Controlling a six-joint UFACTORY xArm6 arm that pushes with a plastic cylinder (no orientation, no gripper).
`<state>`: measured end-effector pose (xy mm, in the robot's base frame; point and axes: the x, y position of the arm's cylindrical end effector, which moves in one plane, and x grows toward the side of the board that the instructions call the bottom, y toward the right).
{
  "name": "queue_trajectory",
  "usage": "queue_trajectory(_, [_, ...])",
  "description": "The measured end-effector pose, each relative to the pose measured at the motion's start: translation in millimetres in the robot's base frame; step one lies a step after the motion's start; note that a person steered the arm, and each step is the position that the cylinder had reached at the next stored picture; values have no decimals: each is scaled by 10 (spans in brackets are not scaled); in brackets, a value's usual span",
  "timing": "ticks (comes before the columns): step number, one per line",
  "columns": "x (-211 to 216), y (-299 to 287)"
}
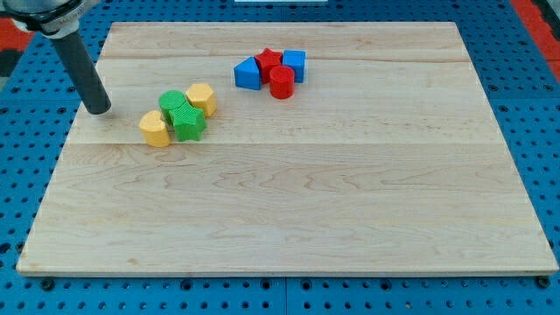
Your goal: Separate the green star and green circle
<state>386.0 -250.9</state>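
My tip (99,110) is seen at the wooden board's (289,219) left, at nine o'clock from the green cluster; no fingers are fitted. The green star block (188,122) is pressed against the green circle block (172,102) at eleven o'clock, flanked by the yellow heart block (155,129) and yellow hexagon block (202,99).

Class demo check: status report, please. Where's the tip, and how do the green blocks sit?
My tip left of the cluster, touching nothing. Green star and green circle pressed together. Yellow blocks flank them.
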Motion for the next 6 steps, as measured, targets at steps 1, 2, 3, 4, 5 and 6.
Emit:
queue_trajectory(1, [72,411])
queue_trajectory(2, [-68,592])
queue_trajectory(3, [-174,724])
queue_trajectory(4, [-394,1094])
queue_trajectory(5, [-513,1103])
queue_trajectory(6, [-35,1098])
